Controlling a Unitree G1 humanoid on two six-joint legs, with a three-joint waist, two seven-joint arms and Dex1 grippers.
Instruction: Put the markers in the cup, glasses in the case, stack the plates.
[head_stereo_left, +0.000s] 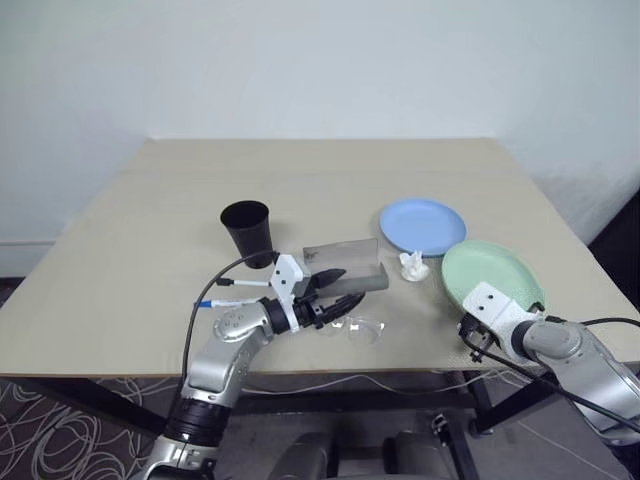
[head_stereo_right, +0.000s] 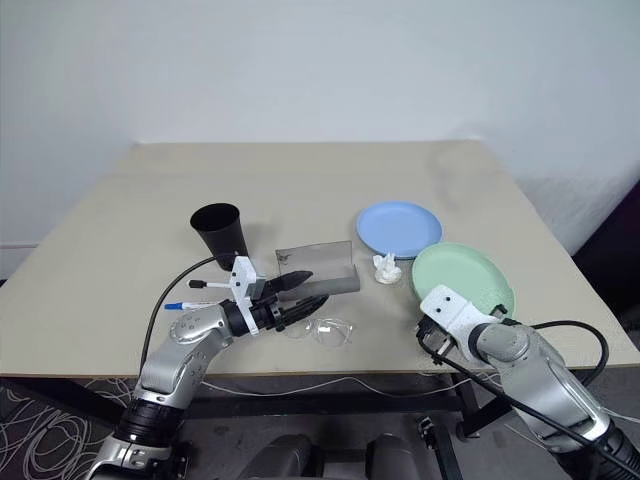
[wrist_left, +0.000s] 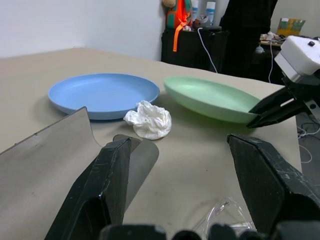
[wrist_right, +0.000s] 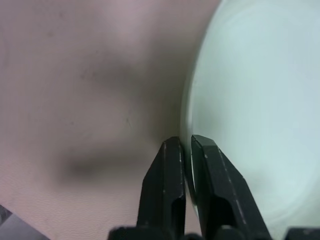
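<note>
While the right gripper (head_stereo_left: 468, 330) works the near rim of the round mint-green plastic plate (head_stereo_left: 495, 270), the head camera has that plate just beside the round light-blue plate (head_stereo_left: 422, 224) on the tan table (head_stereo_left: 320, 180), still unstacked. The clear-framed glasses (head_stereo_left: 366, 328) lie near the front edge, their long axis running roughly side to side.

From the left wrist, the left gripper (wrist_left: 182, 170) stands partly open, holding nothing, level beside the grey case's smoky lid (wrist_left: 45, 165). A crumpled white lump (wrist_left: 148, 119) sits close in front of the blue plate.

From the right wrist, the two black fingers (wrist_right: 167, 185) are pinched tight on the green plate's thin rim! To do this well, I'd say lift gently, keep it level, clear the lump, then settle it squarely on the blue one.
</note>
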